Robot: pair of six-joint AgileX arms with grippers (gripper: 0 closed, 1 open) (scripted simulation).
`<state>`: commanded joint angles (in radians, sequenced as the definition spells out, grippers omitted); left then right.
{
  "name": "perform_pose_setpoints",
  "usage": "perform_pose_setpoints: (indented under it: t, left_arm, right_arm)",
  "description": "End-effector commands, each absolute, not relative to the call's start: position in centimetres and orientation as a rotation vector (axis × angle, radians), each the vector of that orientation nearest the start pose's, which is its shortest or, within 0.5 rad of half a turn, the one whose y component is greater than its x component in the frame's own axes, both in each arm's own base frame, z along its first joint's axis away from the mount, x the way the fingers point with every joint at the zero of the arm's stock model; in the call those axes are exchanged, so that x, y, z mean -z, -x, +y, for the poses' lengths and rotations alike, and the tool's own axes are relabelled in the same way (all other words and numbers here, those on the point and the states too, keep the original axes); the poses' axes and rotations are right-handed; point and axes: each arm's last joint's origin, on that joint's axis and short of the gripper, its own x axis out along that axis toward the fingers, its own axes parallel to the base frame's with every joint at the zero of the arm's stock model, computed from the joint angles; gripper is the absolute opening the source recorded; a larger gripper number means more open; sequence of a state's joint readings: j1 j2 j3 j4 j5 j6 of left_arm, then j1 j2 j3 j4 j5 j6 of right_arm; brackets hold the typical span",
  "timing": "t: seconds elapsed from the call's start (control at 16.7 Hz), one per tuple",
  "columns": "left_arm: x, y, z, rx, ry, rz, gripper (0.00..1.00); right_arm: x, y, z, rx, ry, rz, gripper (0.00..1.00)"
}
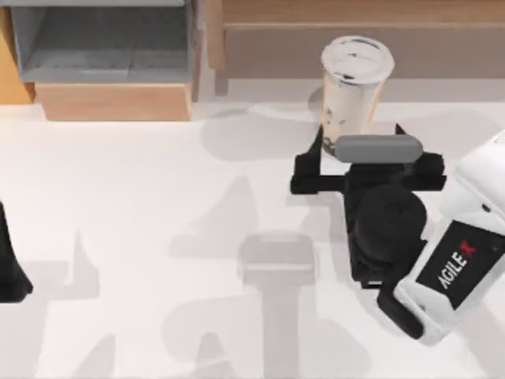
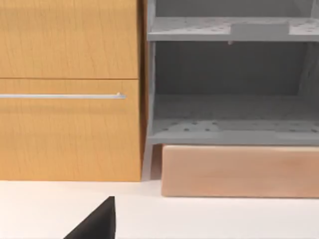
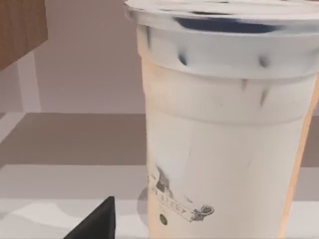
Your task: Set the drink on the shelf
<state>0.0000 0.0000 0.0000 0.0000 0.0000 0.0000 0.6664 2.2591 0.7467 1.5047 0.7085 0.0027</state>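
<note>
The drink (image 1: pixel 355 83) is a tall clear cup of milky beige tea with a flat clear lid. It stands upright on the white table near the back, right of centre. My right gripper (image 1: pixel 359 140) is open, with one finger on each side of the cup's lower part. In the right wrist view the drink (image 3: pixel 224 149) looms close, and one black fingertip (image 3: pixel 99 219) shows beside it without touching. The grey shelf (image 1: pixel 102 47) stands at the back left on a wooden base. My left gripper (image 1: pixel 12 272) is parked at the left edge, open.
A wooden cabinet (image 2: pixel 70 99) with a metal handle stands left of the shelf (image 2: pixel 229 129). It sits on the table. A long wooden unit (image 1: pixel 355 31) runs behind the drink. White table lies between the drink and the shelf.
</note>
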Motion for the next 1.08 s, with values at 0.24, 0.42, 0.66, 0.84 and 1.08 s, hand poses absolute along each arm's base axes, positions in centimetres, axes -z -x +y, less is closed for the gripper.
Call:
perform_pose_setpoints:
  t: [0.24,0.42,0.66,0.84,1.08]
  left_arm:
    - [-16.0,-10.6,-0.1,0.0,0.0,0.0,1.0]
    - [-16.0,-10.6,-0.1,0.0,0.0,0.0,1.0]
    - [-16.0,-10.6,-0.1,0.0,0.0,0.0,1.0]
    - [-16.0,-10.6,-0.1,0.0,0.0,0.0,1.0]
    - [-16.0,-10.6,-0.1,0.0,0.0,0.0,1.0]
  right_arm:
    - [-6.1,-29.3,20.9,0.016,0.012,-0.002,1.0]
    - [-6.0,-29.7,20.8,0.017,0.013,0.0,1.0]
    - [-6.0,-32.8,21.0,0.016,0.012,-0.002,1.0]
    - [-6.0,-35.7,20.9,0.016,0.011,-0.002,1.0]
    - [-6.1,-37.3,20.7,0.016,0.012,-0.002,1.0]
